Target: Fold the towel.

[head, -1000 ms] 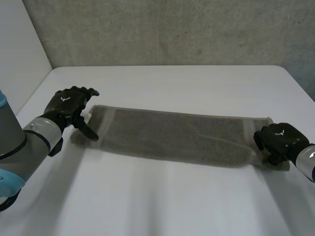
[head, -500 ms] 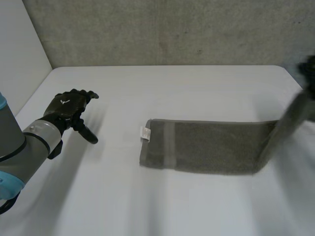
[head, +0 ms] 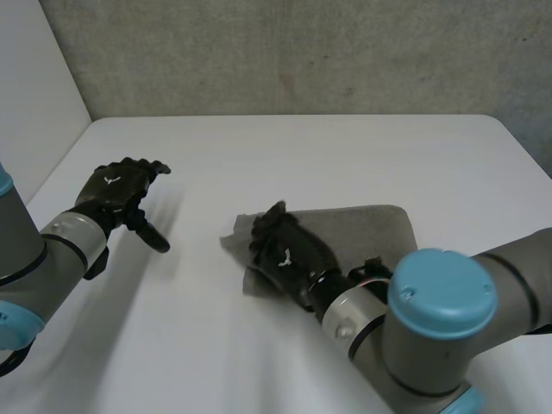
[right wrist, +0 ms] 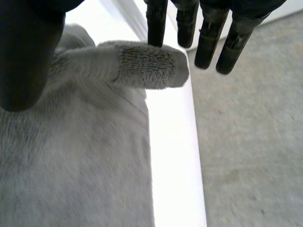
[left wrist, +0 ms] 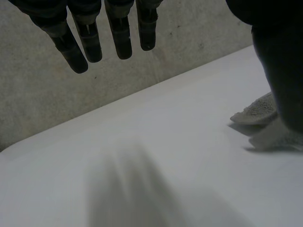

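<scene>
Towel (head: 362,228) lay doubled once on bench (head: 302,147). Right hand (head: 289,254) was on its loose end, couldn't tell if grasping. Left hand (head: 116,185) was released, well apart. Second fold probably remained.

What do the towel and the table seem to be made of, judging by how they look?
The towel: probably cotton terry, grey-green and matte; a fuzzy pile shows in the right wrist view. The table: a smooth, white, matte top, perhaps laminate or painted board; no grain shows, so this stays open.
</scene>
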`<state>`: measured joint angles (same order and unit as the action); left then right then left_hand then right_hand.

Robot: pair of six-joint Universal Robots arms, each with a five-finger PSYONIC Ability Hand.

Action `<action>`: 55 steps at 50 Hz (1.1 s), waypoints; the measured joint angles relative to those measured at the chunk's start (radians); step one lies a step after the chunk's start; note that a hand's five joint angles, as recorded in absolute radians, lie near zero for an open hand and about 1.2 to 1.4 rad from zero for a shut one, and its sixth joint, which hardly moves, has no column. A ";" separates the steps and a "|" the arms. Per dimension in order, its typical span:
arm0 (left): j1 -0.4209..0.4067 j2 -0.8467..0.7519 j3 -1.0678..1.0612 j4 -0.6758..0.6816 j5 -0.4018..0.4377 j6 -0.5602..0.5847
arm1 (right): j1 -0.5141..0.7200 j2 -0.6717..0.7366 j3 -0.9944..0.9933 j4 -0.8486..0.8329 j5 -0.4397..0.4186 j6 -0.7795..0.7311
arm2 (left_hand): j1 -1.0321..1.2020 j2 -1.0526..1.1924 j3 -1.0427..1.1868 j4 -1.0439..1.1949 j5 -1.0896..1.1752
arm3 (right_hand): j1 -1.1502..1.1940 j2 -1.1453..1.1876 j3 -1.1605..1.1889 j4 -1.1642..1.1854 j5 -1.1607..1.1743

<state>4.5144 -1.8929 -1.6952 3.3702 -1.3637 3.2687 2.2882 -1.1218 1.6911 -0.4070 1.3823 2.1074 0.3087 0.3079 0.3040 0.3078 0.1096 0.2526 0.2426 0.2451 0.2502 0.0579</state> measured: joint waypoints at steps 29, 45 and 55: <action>-0.232 -0.034 0.073 0.009 -0.001 0.002 | -0.598 -0.210 0.300 0.235 -0.140 0.288 | 0.000 0.000 0.000 0.000 0.000 | 0.304 0.315 0.315 0.307 0.326; -0.221 -0.020 0.054 0.009 -0.004 0.000 | -0.596 -0.280 0.191 0.203 -0.170 0.437 | 0.000 0.000 0.000 0.000 0.000 | 0.983 1.093 1.089 1.082 1.105; -0.216 0.001 0.059 0.009 -0.009 -0.004 | -0.365 -0.262 -0.002 0.220 -0.171 0.547 | 0.000 0.000 0.000 0.000 0.000 | 1.000 1.093 1.094 1.082 1.105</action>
<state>4.2984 -1.8922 -1.6361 3.3791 -1.3728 3.2646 1.9233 -1.3842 1.6888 -0.1871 1.2111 2.6544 0.3087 0.3079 0.3040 0.3077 0.1095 1.2523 1.3360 1.3391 1.3323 1.1627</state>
